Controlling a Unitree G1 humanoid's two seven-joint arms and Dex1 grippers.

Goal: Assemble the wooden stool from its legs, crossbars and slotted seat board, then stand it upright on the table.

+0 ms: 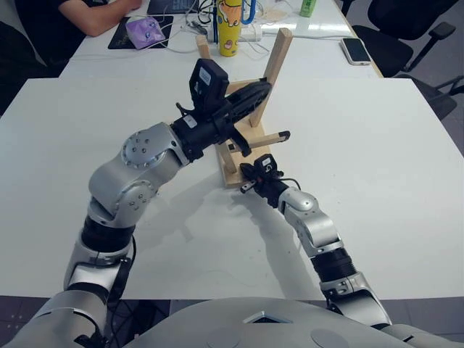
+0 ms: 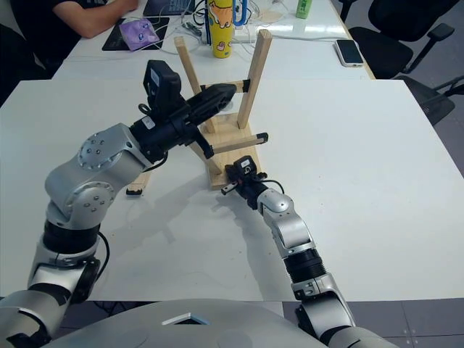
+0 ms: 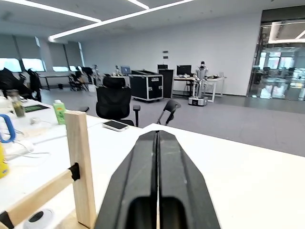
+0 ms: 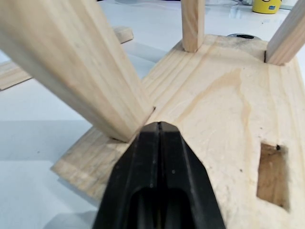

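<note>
Inverted pale-wood stool judged light, rigid, loose-jointed, best held by its flat slotted seat board; left gripper and right gripper both pressed together, empty.

I see the pale wooden seat board lying flat on the white tabletop. Three legs stand slanted out of its slots, and a crossbar bridges two of them. One rectangular slot gapes open. A loose wooden piece lies to the board's left.
</note>
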